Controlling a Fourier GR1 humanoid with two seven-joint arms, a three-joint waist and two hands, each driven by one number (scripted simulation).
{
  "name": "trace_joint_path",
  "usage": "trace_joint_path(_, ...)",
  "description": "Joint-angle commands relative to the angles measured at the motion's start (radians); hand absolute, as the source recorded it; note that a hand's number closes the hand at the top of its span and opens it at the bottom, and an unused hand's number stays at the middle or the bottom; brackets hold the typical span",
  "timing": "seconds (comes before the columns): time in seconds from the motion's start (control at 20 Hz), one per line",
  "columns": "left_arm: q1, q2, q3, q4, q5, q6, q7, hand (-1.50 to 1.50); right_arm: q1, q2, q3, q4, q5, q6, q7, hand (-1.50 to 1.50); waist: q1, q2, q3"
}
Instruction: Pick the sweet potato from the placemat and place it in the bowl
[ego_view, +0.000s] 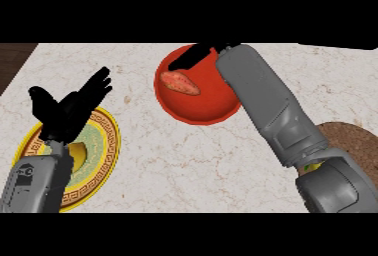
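Right robot hand (193, 56) is at the far side of the red bowl (214, 107), over its upper rim, black fingers pointing down-left toward the sweet potato (181, 82). Fingers look fairly straight, nothing clasped in them; whether the fingertips touch the sweet potato is hard to tell, they end just beside its upper end. Right grey forearm (269, 107) runs diagonally from the lower right up to the bowl and covers the bowl's right edge.

Sweet potato lies inside the bowl, on the left part of the basin, orange-pink with speckles, long axis tilted from upper left to lower right.

Left robot hand (74, 107) shows at the view's left, open, fingers spread and pointing up-right, holding nothing. It sits above the upper edge of a round plate (103, 150) with a yellow rim, a dark patterned band and a pale green centre. Left forearm (33, 182) comes in from the lower left and hides part of that plate.

A brown round placemat (354, 142) shows at the right edge, partly behind the right arm, a small yellow bit of the lemon on it visible in the gap by the arm.

Counter (192, 165) is light marble with faint veins; bowl and plate well apart on it. Dark wood strip (15, 57) at upper left corner beyond the counter edge.
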Motion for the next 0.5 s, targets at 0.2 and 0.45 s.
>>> trace_joint_path(0.2, 0.029, 0.021, 0.026, -0.022, 0.017, -0.008, 0.007, 0.00, 0.026, -0.184, -0.069, 0.006, -0.046, 0.076, -0.123, -1.50, -0.034, -0.009, 0.002)
trace_joint_path(0.45, 0.061, 0.006, 0.017, -0.030, 0.009, 0.003, 0.016, 0.00, 0.046, -0.301, -0.048, -0.016, -0.034, 0.293, -0.286, -1.50, -0.055, -0.017, 0.002)
